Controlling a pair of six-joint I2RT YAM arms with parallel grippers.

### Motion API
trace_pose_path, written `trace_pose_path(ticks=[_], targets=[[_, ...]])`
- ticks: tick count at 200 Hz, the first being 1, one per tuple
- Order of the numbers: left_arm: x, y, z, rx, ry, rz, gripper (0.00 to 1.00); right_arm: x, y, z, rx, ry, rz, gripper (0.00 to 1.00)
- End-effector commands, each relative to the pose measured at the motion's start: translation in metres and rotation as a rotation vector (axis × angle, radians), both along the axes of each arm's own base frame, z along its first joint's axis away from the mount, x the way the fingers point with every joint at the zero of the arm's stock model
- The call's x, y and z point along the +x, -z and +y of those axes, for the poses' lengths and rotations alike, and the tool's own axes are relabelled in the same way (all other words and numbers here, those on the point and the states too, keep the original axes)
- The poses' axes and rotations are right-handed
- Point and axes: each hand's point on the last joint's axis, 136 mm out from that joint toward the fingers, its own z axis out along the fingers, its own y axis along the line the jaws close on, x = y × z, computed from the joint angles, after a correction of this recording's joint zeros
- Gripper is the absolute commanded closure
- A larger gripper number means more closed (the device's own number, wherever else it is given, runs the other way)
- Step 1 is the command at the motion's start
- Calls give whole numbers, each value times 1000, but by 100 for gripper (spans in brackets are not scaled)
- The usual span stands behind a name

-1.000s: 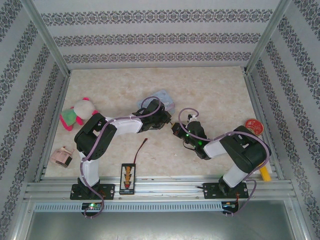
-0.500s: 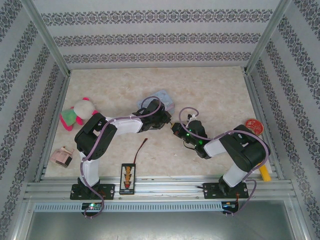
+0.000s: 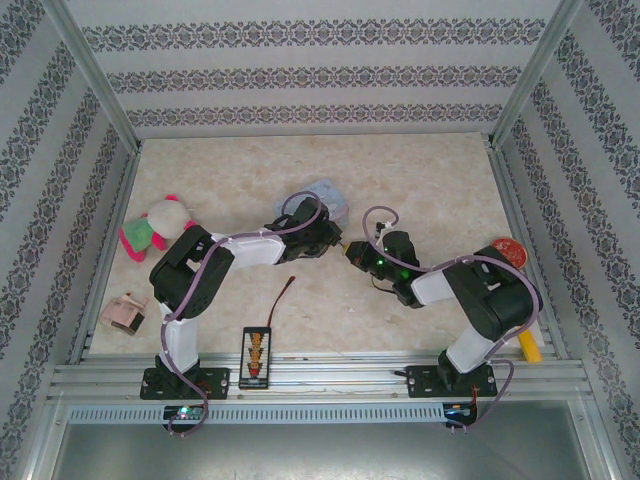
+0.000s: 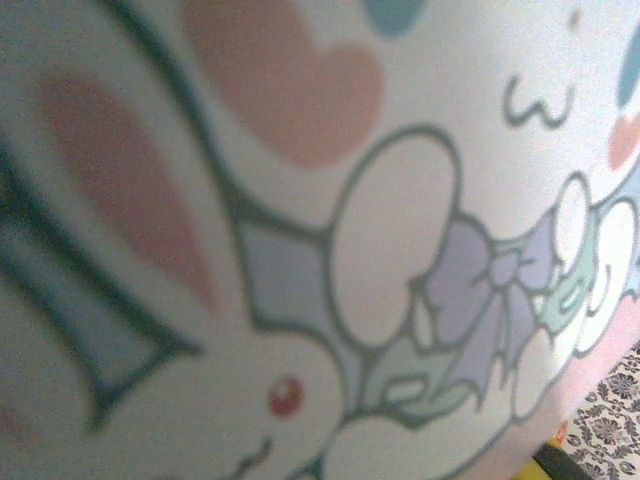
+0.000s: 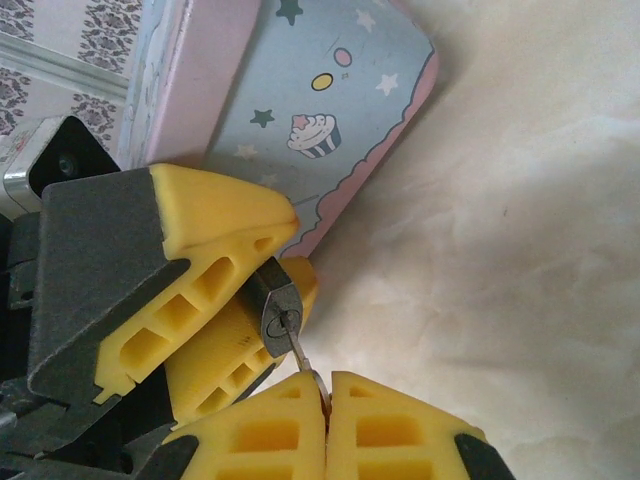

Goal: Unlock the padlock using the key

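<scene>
You are seeing only the keyhole end of the padlock (image 5: 275, 305) in the right wrist view, because the left gripper's fingers (image 5: 200, 220) are covering the rest. The key's (image 5: 299, 347) head is disappearing inside the right gripper (image 5: 327, 395), which is running off the bottom edge. In the left wrist view the cartoon tin (image 4: 400, 250) is blurring and running off the top and left edges.

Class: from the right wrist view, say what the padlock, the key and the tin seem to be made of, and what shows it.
The padlock is probably metal: dark matt body, bright silvery keyway face. The key looks like thin bare metal, by its grey sheen. The tin is likely painted sheet metal: smooth, with a printed cupcake and stars.
</scene>
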Motion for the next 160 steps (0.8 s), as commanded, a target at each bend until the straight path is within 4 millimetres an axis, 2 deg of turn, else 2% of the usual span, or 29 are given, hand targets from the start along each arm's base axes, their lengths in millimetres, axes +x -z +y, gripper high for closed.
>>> trace_pose_path(ticks=[1,62,124,160], targets=[[-47,15,-31,-78,155,176,97,22,-16,6,12,10,-69,100],[-49,19,-37,-92,169,189,97,13,-10,36,-10,-43,-76,100],[-51,18,-36,-86,175,181,97,18,-21,31,-68,-80,-160,100],[-53,21,-34,-87,169,188,97,29,-37,24,17,-85,-178,100]])
